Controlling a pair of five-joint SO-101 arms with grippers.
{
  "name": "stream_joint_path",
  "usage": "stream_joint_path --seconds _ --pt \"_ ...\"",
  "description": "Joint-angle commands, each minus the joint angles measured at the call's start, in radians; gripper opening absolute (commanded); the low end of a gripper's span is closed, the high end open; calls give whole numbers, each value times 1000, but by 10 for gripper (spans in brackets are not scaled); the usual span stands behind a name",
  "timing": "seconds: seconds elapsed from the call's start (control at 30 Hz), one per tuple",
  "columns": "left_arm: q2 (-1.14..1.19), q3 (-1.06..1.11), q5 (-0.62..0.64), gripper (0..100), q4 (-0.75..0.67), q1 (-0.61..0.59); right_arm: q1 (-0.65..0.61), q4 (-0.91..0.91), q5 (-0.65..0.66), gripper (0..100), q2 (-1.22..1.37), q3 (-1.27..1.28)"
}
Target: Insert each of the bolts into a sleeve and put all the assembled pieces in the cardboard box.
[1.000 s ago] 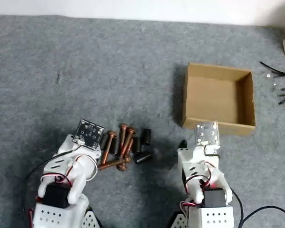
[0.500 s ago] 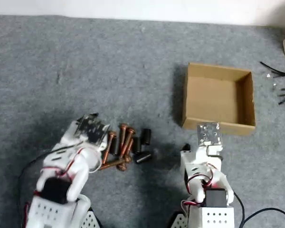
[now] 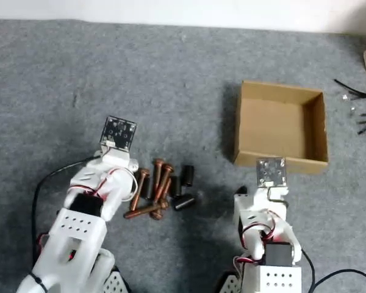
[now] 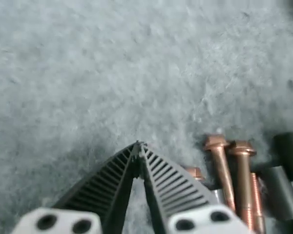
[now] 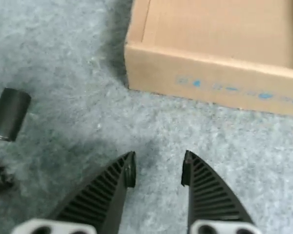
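Grey carpet (image 3: 171, 73) lies under everything. On the left, the left gripper (image 4: 139, 145) hangs over bare carpet with its jaws closed together at the tips, holding nothing. Just beside it the copper bolts (image 3: 157, 177) lie in a loose pile, touching the black sleeves (image 3: 187, 174). The right gripper (image 5: 157, 170) has its jaws a little apart, near the front wall of the cardboard box (image 3: 282, 89).

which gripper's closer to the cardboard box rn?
Right. The right gripper sits open just short of the cardboard box's near wall; the left gripper is beside the bolts, on their far side from the box.
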Motion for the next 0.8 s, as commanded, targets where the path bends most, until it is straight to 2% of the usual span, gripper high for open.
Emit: stream_joint_path --seconds 0.0,0.13,0.2,0.3,0.4,0.57,0.77 --pt "4 -12 11 8 -14 1 -70 -12 11 146 5 -2" --pt "4 -13 14 8 -20 -21 -183 30 -57 146 77 -179" --pt "4 -12 14 8 -20 -19 -260 -42 -52 146 189 -275" --pt "4 -12 14 8 -20 -19 -309 -150 -84 146 461 -326" --pt "4 -12 14 7 -20 -19 -354 -245 -140 146 774 -499" --pt "4 -10 14 7 -21 -21 -453 -260 -261 144 1254 -799" --pt "4 -10 15 7 -31 -21 -535 -297 -367 144 1541 -1018"
